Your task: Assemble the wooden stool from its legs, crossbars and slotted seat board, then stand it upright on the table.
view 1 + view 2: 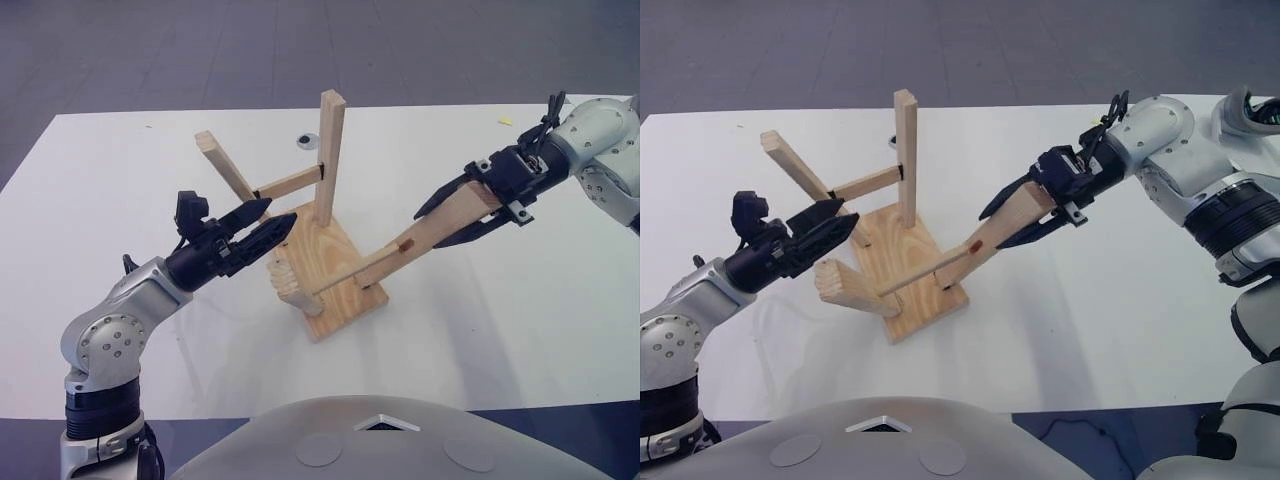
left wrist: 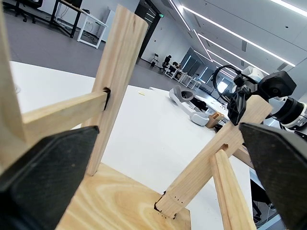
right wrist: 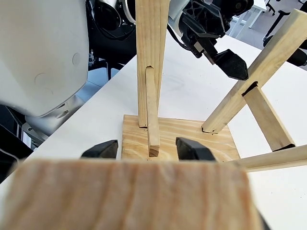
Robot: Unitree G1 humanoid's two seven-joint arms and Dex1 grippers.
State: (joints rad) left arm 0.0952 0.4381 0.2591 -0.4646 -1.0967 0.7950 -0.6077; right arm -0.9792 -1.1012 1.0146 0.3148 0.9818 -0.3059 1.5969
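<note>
The wooden stool lies upside down on the white table [image 1: 120, 200], its seat board [image 1: 345, 295] flat and its legs pointing up. One leg [image 1: 330, 150] stands upright, joined by a crossbar [image 1: 290, 183] to a slanted leg [image 1: 225, 165]. My right gripper [image 1: 450, 220] is shut on a third leg [image 1: 420, 240], which leans out to the right from the board. The right wrist view shows this leg [image 3: 134, 191] between the fingertips [image 3: 194, 148]. My left gripper [image 1: 272, 222] is open, just left of the board beside a short front leg [image 1: 290, 285]; its fingers [image 2: 48, 177] hold nothing.
A small dark round item [image 1: 303, 140] lies on the table behind the stool, and a yellow scrap [image 1: 505, 120] sits near the far right corner. The table's front edge runs close to me. Dark floor lies beyond the far edge.
</note>
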